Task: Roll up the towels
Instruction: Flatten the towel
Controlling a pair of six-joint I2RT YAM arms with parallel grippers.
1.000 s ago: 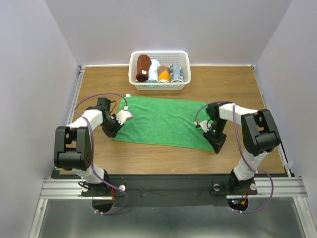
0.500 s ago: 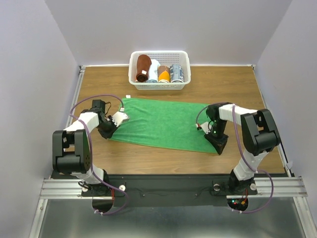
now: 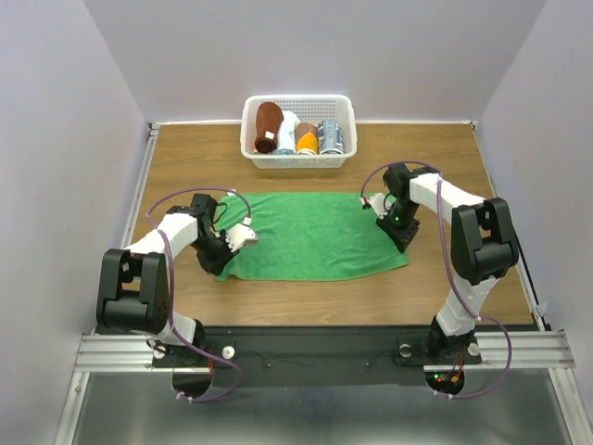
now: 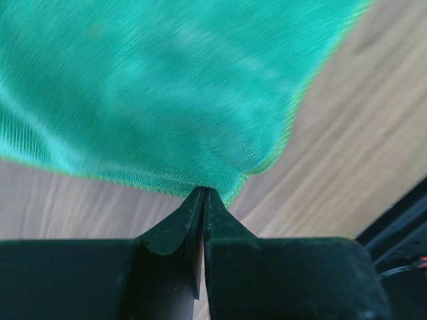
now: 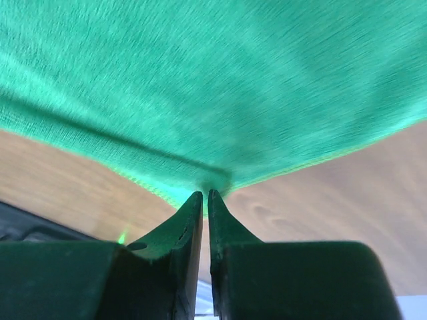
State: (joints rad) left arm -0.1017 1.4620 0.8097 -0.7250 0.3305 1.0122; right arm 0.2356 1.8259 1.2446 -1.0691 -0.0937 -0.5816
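Note:
A green towel (image 3: 310, 236) lies spread flat on the wooden table. My left gripper (image 3: 220, 262) is shut on the towel's left edge near its front corner; the left wrist view shows the green towel (image 4: 173, 100) pinched at my left gripper (image 4: 204, 191). My right gripper (image 3: 397, 225) is shut on the towel's right edge near its front corner; the right wrist view shows the green towel (image 5: 220, 87) pinched at my right gripper (image 5: 205, 194).
A white basket (image 3: 298, 159) at the back middle holds several rolled towels, among them brown (image 3: 268, 127), white (image 3: 287, 131) and orange (image 3: 307, 139). Purple cables loop beside both arms. Walls close in left and right.
Both grippers have dragged the towel. The left end moved toward the front and right; the right end moved toward the back. The towel now lies straighter and looks shorter.

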